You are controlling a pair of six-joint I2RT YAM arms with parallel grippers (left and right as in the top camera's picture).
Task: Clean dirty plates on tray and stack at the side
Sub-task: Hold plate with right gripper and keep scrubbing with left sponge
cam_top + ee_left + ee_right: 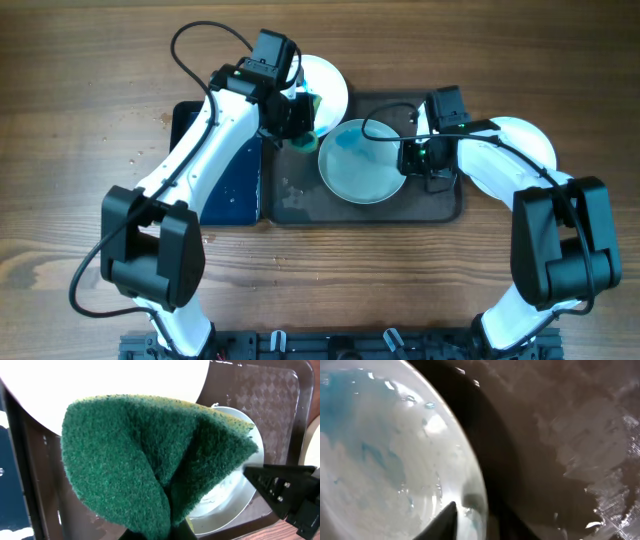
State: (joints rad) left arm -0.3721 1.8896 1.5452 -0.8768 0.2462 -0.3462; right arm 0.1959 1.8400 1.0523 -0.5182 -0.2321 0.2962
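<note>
Sponge (150,460) clamped in left jaws — right jaws pinch blue-smeared plate (358,172) on tray (300,203)

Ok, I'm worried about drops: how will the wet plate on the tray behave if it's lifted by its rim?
Probably slippery: the plate glistens with water and blue smears, so it could slide in the right claw at its rim. Looks glazed and rigid, so likely breakable if dropped. The tray looks wet, so a push may send it skating.
</note>
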